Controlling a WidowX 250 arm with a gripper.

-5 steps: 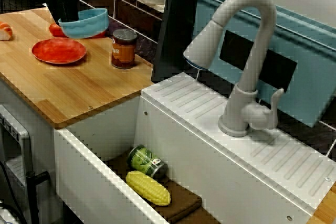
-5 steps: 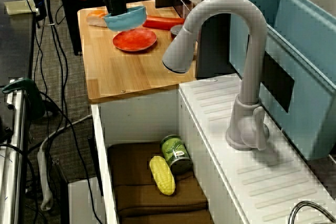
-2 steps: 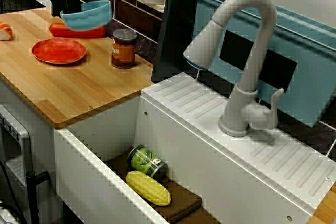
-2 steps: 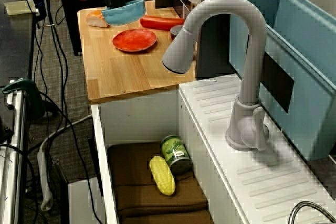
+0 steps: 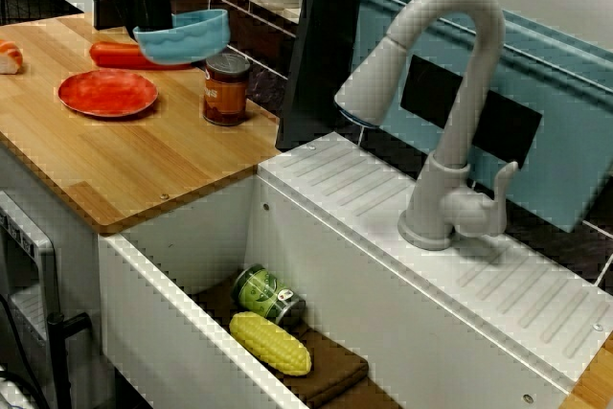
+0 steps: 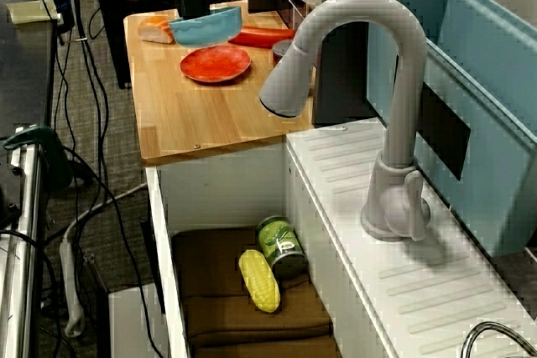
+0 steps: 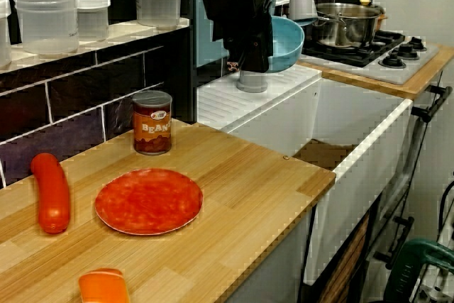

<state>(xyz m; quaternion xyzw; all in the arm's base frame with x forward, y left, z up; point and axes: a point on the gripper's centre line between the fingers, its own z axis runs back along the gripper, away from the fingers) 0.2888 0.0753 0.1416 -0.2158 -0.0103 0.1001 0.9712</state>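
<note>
View over tap: gripper [image 5: 153,24] clamped on bowl [image 5: 192,37] rim; bowl off counter, near plate [image 5: 107,92].
View along sink: bowl [image 6: 205,28] shows just beyond plate [image 6: 216,64].
View from counter: bowl [image 7: 287,42] well above plate [image 7: 149,201], to its right.

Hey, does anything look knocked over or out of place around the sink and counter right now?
Yes: a green can lies on its side in the sink, beside a corn cob on a brown cloth. On the other side, the pincer holds a blue bowl off the counter. Nothing looks spilled.
</note>
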